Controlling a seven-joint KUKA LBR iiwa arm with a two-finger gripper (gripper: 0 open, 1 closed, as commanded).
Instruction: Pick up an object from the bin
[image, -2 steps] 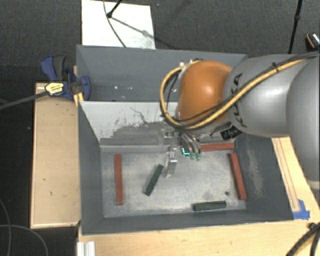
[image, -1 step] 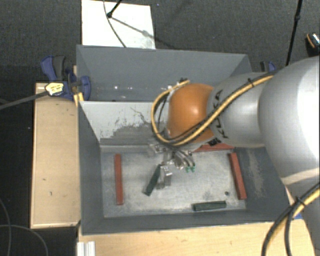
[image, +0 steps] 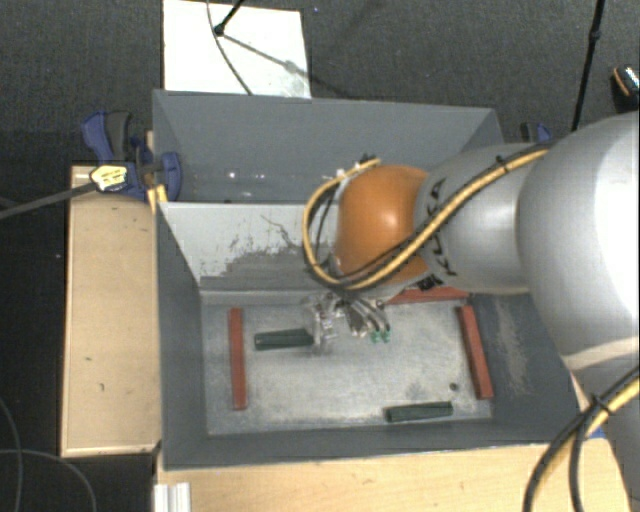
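My gripper (image: 340, 322) hangs low over the middle of the bin floor, under the orange cover. A dark green flat bar (image: 282, 340) lies just to its left, with its right end at the gripper's metal tip. Whether anything is held cannot be made out. A tiny green speck (image: 380, 338) lies right beside the gripper on its right.
A second dark green bar (image: 419, 411) lies near the front right. A red-brown stick (image: 237, 358) lies along the left side, another (image: 476, 352) along the right, and a third (image: 432, 295) at the back is partly hidden under the arm.
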